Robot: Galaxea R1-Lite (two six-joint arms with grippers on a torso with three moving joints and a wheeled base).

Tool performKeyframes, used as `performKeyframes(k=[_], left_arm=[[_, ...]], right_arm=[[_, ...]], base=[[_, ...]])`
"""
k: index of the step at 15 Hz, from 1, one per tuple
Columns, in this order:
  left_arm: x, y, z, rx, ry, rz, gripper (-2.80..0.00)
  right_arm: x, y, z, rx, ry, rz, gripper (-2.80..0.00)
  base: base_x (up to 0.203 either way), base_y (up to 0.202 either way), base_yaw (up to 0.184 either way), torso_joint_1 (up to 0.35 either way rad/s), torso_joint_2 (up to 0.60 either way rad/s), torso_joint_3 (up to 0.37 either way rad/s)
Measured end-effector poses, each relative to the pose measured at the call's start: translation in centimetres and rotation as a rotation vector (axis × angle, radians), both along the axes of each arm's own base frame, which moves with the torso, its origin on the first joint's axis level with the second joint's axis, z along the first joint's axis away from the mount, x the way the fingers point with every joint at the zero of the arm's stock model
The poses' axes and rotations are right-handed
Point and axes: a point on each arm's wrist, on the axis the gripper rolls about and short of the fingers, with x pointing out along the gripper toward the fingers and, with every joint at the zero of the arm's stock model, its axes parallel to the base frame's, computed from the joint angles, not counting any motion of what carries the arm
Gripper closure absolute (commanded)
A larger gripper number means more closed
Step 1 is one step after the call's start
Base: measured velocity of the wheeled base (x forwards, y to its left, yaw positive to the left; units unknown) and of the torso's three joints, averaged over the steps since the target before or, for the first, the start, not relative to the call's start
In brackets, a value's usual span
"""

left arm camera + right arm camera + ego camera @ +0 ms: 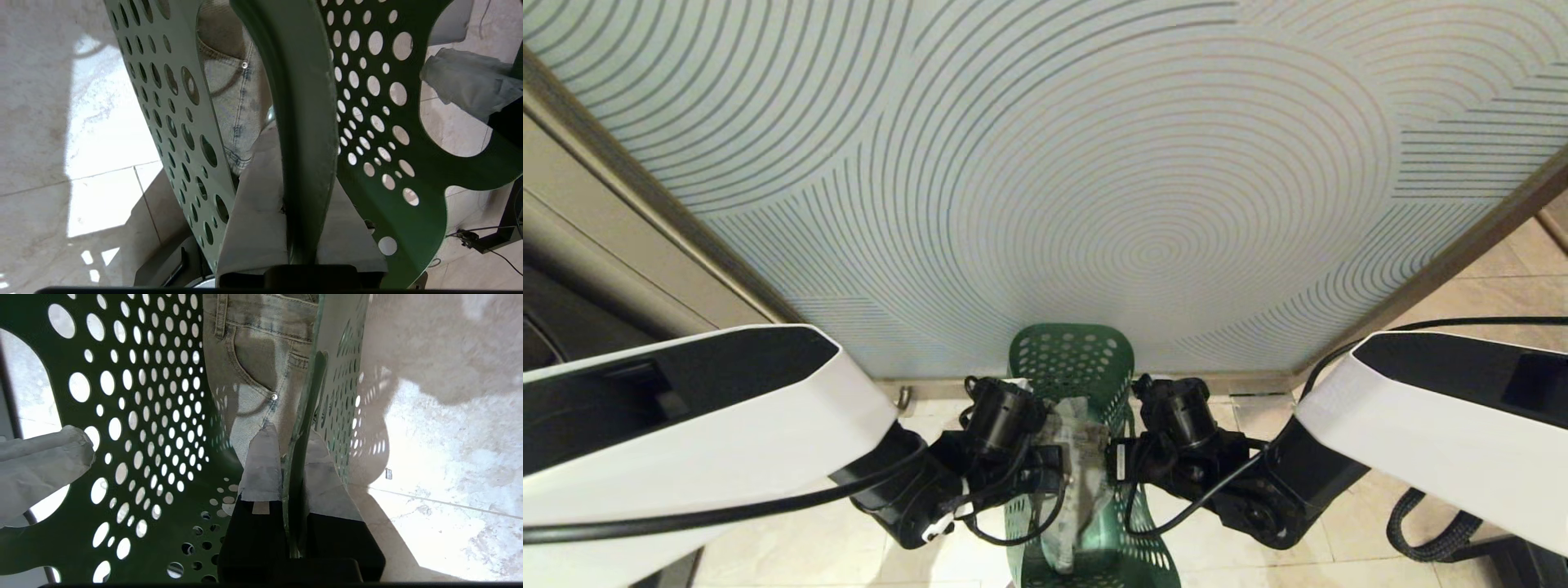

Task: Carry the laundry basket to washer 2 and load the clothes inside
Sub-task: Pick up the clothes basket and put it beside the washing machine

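step: carry leg, I've got the laundry basket (1086,359) up between both arms, facing a patterned panel (1045,163).
left tool (304,228): clamped on basket wall.
right tool (296,486): clamped on opposite wall.
clothes (261,355): denim inside basket.
next: washer 2 not in sight; prob. turn base, keep basket level.

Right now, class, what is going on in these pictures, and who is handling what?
A two-armed robot is holding a green laundry basket between its arms, above a tiled floor and in front of a wall panel patterned with curved lines. The left gripper is shut on one side wall's rim, and the right gripper is shut on the opposite rim. Faded denim clothes lie inside the basket. No washer is in sight, so loading has not begun.
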Motion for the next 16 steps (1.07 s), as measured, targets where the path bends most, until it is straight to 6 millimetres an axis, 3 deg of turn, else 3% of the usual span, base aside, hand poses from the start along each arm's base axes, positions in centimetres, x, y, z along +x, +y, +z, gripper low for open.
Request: performKeyframes(k=[8, 16], left_arm=[[-0.5, 0.2, -0.1, 0.012, 0.009, -0.001, 0.0], [-1.5, 1.1, 1.0, 0.008, 0.002, -0.001, 0.0]], right_arm=[[-0.1, 0.0, 0.1, 0.0, 0.0, 0.0, 0.0], [-0.7, 0.5, 1.1, 0.012, -0.018, 0.02, 0.0]], base=[[0.0, 0.0, 0.0, 0.003, 0.0, 0.196], [0.0, 0.0, 0.0, 0.001, 0.0, 0.204]])
